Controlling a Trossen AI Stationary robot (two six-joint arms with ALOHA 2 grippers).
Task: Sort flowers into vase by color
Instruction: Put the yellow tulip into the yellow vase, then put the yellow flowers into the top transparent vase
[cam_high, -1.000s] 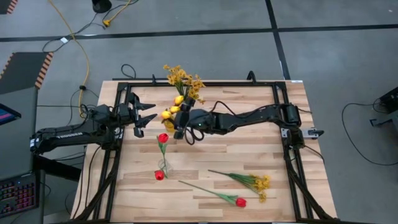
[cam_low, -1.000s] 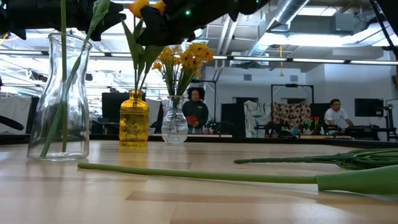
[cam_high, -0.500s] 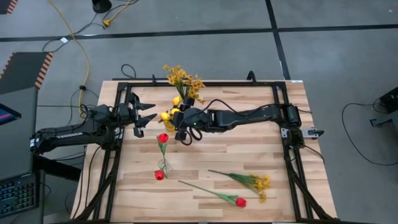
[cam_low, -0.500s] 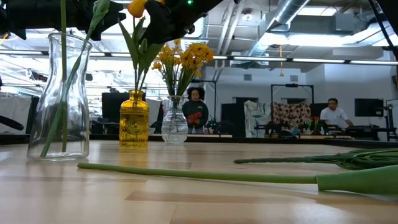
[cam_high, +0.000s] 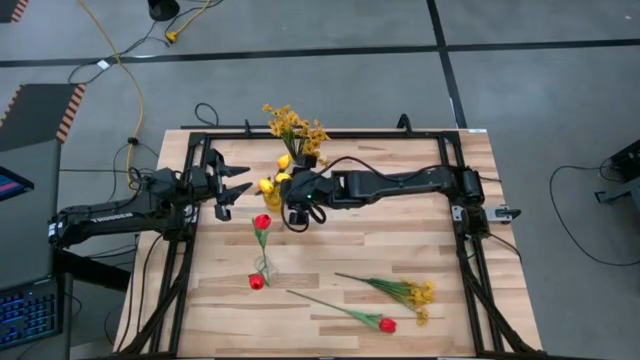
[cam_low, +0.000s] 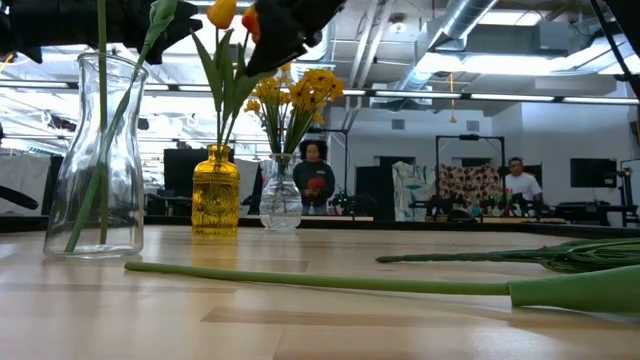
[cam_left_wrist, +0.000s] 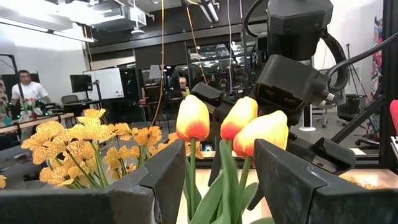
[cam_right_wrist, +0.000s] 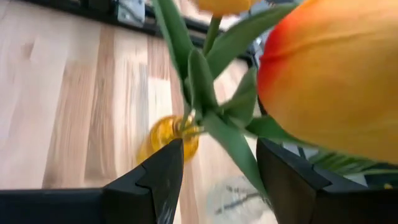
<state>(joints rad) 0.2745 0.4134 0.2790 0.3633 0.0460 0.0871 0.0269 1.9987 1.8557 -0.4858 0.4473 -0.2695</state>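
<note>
Right claw (cam_high: 296, 203) hung half open, empty, above yellow vase (cam_low: 216, 190) of yellow-orange tulips (cam_left_wrist: 231, 119); should lift clear without snagging leaves; left claw (cam_high: 235, 187) parted, empty, waited beside.

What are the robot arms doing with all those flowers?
They are sorting flowers into vases by color. The right pincer is open just above the yellow vase, which holds the yellow-orange tulips. The left pincer waits open beside them. A clear vase has red tulips in it, and another vase holds small yellow blossoms. A red tulip and a yellow spray lie on the table.
</note>
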